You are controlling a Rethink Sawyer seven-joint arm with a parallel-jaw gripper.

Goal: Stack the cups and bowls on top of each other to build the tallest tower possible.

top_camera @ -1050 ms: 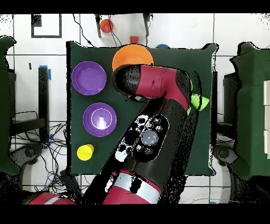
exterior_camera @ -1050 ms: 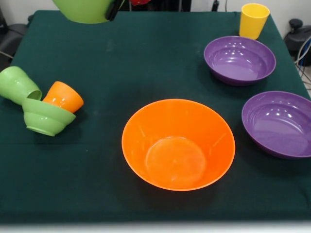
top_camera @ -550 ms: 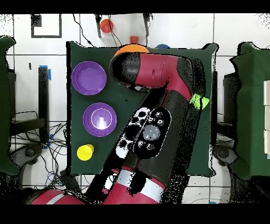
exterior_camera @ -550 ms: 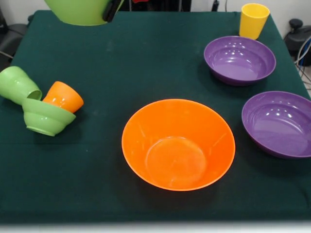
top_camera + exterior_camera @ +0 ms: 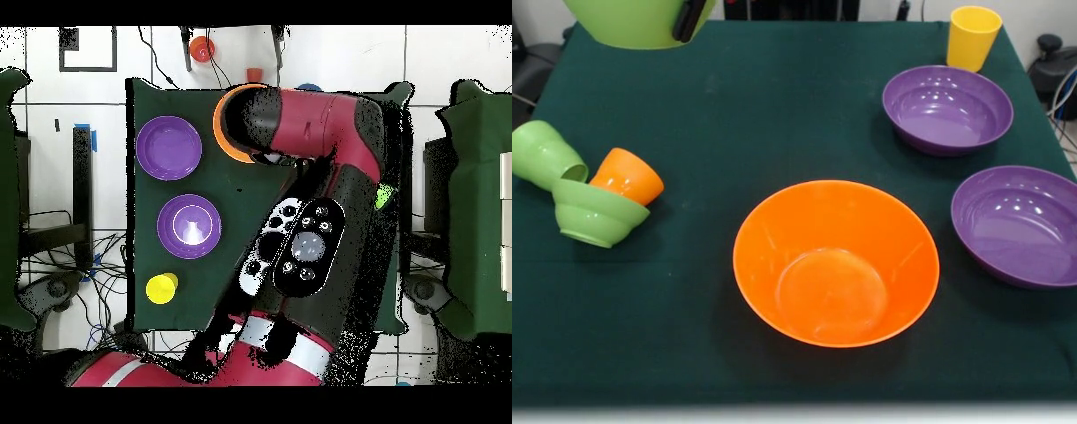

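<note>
A medium light green bowl (image 5: 636, 25) hangs high above the near half of the table, left of the middle, with my gripper (image 5: 689, 18) shut on its rim; one black finger shows on its outer wall. The large orange bowl (image 5: 836, 262) (image 5: 222, 115) stands upright in the middle with nothing inside it. Two purple bowls (image 5: 947, 109) (image 5: 1020, 225) sit at the right, and a yellow cup (image 5: 973, 37) stands behind them. At the left, a light green cup (image 5: 545, 155) lies on its side, with an orange cup (image 5: 628, 177) and a small light green bowl (image 5: 596, 212) tilted against each other beside it.
In the overhead view the red arm (image 5: 310, 220) covers much of the green tablecloth (image 5: 150, 250). The purple bowls (image 5: 168, 148) (image 5: 189, 225) and the yellow cup (image 5: 162, 288) show beside it. A small red-orange object (image 5: 201, 47) lies on the floor beyond the table.
The gripper has carried the light green bowl leftward along the top edge of the front view. In the overhead view the arm has swung right, uncovering the left side of the orange bowl's rim.
</note>
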